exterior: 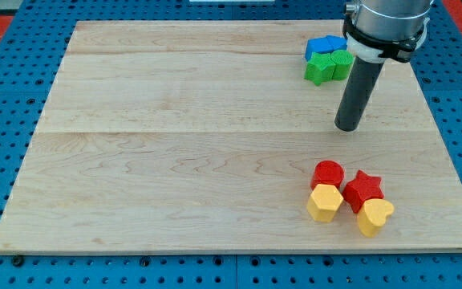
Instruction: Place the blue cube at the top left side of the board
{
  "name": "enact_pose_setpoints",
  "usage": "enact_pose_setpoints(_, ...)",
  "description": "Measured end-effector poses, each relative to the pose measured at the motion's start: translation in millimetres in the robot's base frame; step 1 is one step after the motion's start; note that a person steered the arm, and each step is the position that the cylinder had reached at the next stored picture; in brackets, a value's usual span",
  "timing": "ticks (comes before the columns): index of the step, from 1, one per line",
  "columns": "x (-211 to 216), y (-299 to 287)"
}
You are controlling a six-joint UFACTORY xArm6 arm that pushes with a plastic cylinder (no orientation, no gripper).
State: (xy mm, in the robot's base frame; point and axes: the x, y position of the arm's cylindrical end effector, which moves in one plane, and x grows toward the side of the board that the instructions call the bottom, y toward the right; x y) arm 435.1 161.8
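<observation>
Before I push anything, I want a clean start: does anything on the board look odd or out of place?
Nothing damaged or toppled. The blue cube sits at the view's top right, touching the green block; my tip is below them, touching neither.

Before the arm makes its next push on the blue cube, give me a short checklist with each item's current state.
1. Blue cube in view, near the board's top right: ok.
2. Blue cube already at the top left: not ok.
3. My tip touching the blue cube: not ok; it sits below and to the view's right of it, apart.
4. Blue cube free of neighbours: not ok; the green block lies right against its lower side.
5. Leftward path along the board open: ok.
6. Red and yellow blocks, such as the red star, away from that path: ok, they cluster at the lower right.
</observation>
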Motion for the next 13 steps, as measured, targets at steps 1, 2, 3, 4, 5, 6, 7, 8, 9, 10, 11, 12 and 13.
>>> enact_pose_setpoints(1,0,3)
enact_pose_setpoints(2,5,23)
enact_pose_setpoints(3,5,32)
enact_pose_setpoints(4,5,32)
enact_pose_setpoints(5,5,32)
enact_pose_setpoints(6,4,30)
enact_pose_setpoints(7,-54,55)
enact_pose_setpoints(8,-102,81)
enact_pose_setpoints(9,-108,105)
enact_pose_setpoints(10,-141,72)
enact_pose_setpoints(11,-160,9)
enact_pose_setpoints(12,-168,-79)
enact_pose_setpoints(13,-176,-149)
